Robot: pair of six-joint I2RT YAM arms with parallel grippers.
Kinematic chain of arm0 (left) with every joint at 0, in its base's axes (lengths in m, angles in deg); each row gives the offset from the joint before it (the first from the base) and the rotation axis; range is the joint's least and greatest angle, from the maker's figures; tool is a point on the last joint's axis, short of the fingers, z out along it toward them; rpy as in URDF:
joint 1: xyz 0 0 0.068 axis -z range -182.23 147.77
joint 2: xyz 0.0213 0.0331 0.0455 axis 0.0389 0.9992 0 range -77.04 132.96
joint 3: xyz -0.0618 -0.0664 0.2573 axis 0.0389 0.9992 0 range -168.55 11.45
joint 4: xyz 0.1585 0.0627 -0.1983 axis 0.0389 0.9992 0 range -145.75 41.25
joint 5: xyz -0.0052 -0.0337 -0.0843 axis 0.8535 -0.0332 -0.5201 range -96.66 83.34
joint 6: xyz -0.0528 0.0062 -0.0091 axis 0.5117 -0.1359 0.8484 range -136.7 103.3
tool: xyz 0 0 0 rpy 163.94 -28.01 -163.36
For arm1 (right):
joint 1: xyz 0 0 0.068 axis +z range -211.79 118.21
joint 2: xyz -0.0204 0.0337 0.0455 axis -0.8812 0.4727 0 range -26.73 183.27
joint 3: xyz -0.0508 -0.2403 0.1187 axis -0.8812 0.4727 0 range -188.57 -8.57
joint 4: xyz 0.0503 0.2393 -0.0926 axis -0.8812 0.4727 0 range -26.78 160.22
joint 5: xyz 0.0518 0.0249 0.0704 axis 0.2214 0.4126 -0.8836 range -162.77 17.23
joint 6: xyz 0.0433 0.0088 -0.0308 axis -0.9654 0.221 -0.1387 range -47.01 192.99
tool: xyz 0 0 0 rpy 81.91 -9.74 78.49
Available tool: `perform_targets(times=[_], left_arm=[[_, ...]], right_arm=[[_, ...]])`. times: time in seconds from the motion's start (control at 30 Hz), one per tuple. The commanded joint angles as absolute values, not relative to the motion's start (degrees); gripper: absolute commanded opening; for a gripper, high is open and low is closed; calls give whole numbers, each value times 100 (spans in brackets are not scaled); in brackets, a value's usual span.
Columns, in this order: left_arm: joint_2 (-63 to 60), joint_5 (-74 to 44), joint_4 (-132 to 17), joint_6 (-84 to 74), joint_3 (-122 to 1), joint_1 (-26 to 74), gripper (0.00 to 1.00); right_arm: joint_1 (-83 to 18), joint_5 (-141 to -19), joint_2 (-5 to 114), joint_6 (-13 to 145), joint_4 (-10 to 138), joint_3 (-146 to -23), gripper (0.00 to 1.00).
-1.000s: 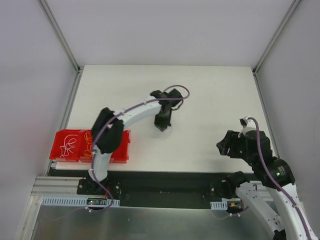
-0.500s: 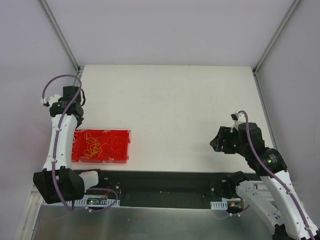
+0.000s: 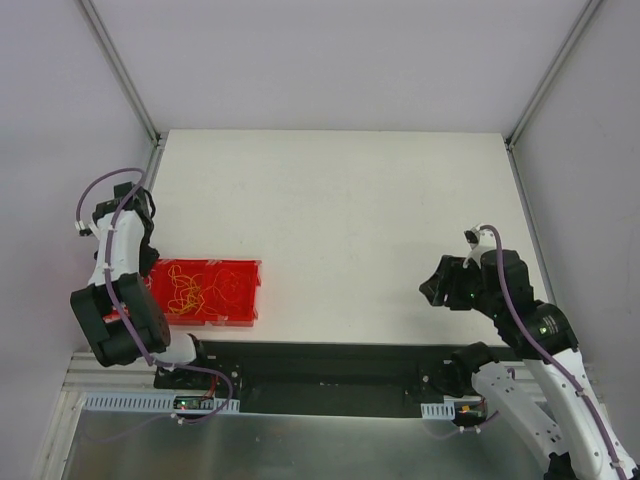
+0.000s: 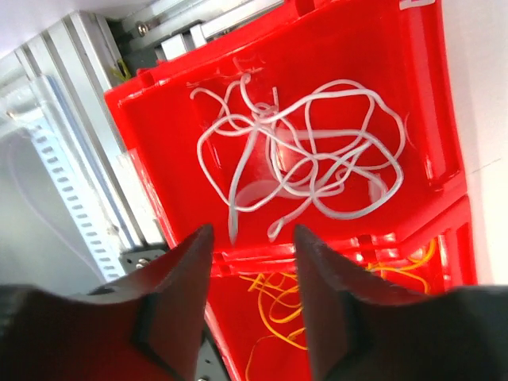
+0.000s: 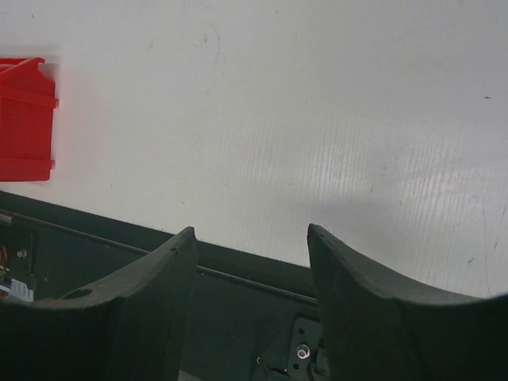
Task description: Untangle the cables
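Hugging the near left corner of the table (image 3: 340, 200), the red bin (image 3: 252, 300) lies with its long side along the near edge, just beside the black strip (image 3: 330, 362) that borders the surface. The left arm folds over the bin's left end and hides it from above; it stands close to the left wall of the enclosure, with little room on that side. Seen from the wrist, the left gripper (image 4: 253, 232) hangs over the end compartment, its fingers (image 4: 178, 294) parted by a modest gap and gripping nothing (two loose strand ends point toward that gap in this view). Below them the white cables (image 4: 305, 151) lie in a loose, curled tangle on the compartment floor. Across a divider the orange-yellow cables (image 4: 274, 313) lie in the next compartment, and from above they take up only part of the visible bin. A ribbed aluminium rail (image 4: 67, 167) runs just outside the bin's end. The right gripper (image 5: 250, 234) hovers at the near right, over the white surface, short of the black strip, its jaws wide apart and empty, well apart from the bin. A wide stretch of matte, faintly scuffed white surface lies between the bin and the right arm and runs on to the far edge, with plain pale walls on three sides.
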State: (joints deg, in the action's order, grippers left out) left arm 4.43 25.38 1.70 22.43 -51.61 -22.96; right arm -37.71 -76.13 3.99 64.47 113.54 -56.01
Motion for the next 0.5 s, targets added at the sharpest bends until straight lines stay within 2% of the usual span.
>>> perform_targets(times=[0.0, 0.03, 0.13, 0.37, 0.47], left_arm=[[-135, 2665, 357, 2478, -5253, -2394, 63], [-267, 2674, 357, 2504, -5297, -2411, 73], [-514, 2587, 392, 2496, -5568, -2420, 79], [-1085, 1279, 419, 2522, -6000, -2289, 81], [-1138, 1005, 401, 2688, -6009, -1422, 85]], right_arm=[[-3823, -7550, 333, 6446, 11376, -5638, 60], [-3823, -7559, 342, 6446, 11376, -5647, 61], [-3823, -7559, 430, 6464, 11349, -5682, 60], [-3823, -7594, 465, 6455, 11235, -5700, 62], [-3823, -7445, 439, 6473, 11217, -5787, 66]])
